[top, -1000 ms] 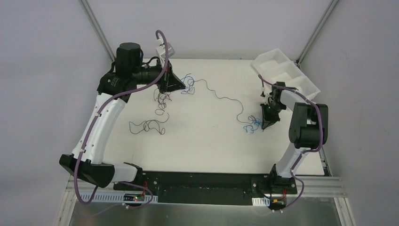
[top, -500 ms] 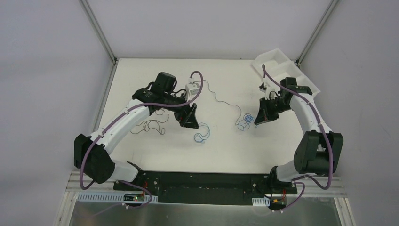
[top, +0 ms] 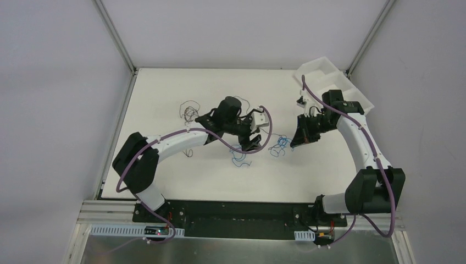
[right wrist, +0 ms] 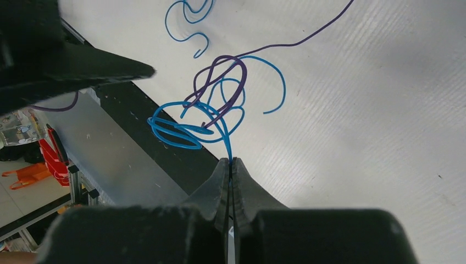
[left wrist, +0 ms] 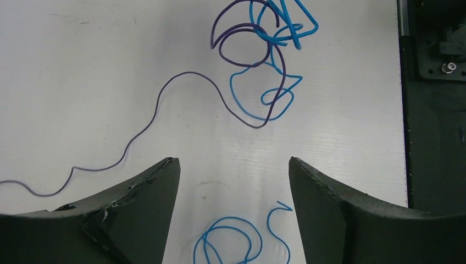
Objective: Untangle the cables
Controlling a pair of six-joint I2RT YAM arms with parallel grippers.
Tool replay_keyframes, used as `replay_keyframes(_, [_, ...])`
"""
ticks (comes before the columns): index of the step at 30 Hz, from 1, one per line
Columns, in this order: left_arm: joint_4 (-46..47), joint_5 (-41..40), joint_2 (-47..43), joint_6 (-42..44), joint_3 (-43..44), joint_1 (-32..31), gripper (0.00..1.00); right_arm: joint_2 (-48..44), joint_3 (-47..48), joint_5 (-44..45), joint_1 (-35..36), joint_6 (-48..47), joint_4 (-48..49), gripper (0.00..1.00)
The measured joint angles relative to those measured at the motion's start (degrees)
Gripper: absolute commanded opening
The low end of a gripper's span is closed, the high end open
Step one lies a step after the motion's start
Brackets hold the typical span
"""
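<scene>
Overhead, the left gripper (top: pixel 251 143) and right gripper (top: pixel 293 143) face each other across a knotted blue wire (top: pixel 280 144), with loose dark wires (top: pixel 189 111) well behind the left fingers. From the left wrist, the fingers (left wrist: pixel 137 203) are spread and empty, a blue loop (left wrist: pixel 228 242) lying between them and a dark purple wire (left wrist: pixel 242 55) wound through blue coils just ahead. From the right wrist, the fingers (right wrist: pixel 214 192) pinch the blue wire, whose coils beyond the tips are threaded by that purple wire, so the untangling looks only partly done.

I see bright blue wire (right wrist: pixel 181 132) looped through a dark wire (right wrist: pixel 242 74), its end pinched in the right tool (right wrist: pixel 230 161). Another blue curl (top: pixel 238 158) lies nearby, maybe separate. Dark curls (top: pixel 189 111) lie well apart.
</scene>
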Motion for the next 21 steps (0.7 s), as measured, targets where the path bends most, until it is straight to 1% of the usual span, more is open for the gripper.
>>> replay_keyframes(4, [4.2, 0.0, 3.6, 1.7, 0.0, -3.2, 0.72, -1.5, 0.5, -0.6, 1.1, 1.6, 0.0, 0.00])
replay_keyframes(6, [6.5, -0.1, 4.9, 2.0, 0.0, -4.7, 0.67, -1.6, 0.5, -0.7, 1.4, 2.3, -0.1, 0.00])
replay_keyframes(8, [8.6, -0.5, 6.0, 2.1, 0.0, -6.0, 0.57, -1.6, 0.5, -0.7, 1.5, 2.7, -0.1, 0.00])
replay_keyframes(10, [10.3, -1.2, 7.1, 1.9, 0.1, -6.8, 0.44, -1.6, 0.5, -0.7, 1.6, 2.9, 0.0, 0.00])
replay_keyframes(14, [11.9, -2.2, 9.3, 1.3, 0.8, -7.3, 0.06, -1.6, 0.5, -0.7, 1.7, 3.0, -0.1, 0.00])
replay_keyframes(15, [11.9, -2.6, 9.4, 1.3, 0.8, -7.3, 0.00, -1.6, 0.5, -0.7, 1.7, 2.9, -0.1, 0.00])
replay_keyframes(19, [12.2, -3.3, 8.7, 1.9, 0.1, -6.5, 0.00, -1.7, 0.6, -0.5, 0.9, 2.6, -1.2, 0.00])
replay_keyframes(21, [10.9, -3.4, 7.2, 2.1, -1.4, -5.2, 0.00, -1.7, 1.4, -0.5, -1.3, 2.0, -2.9, 0.00])
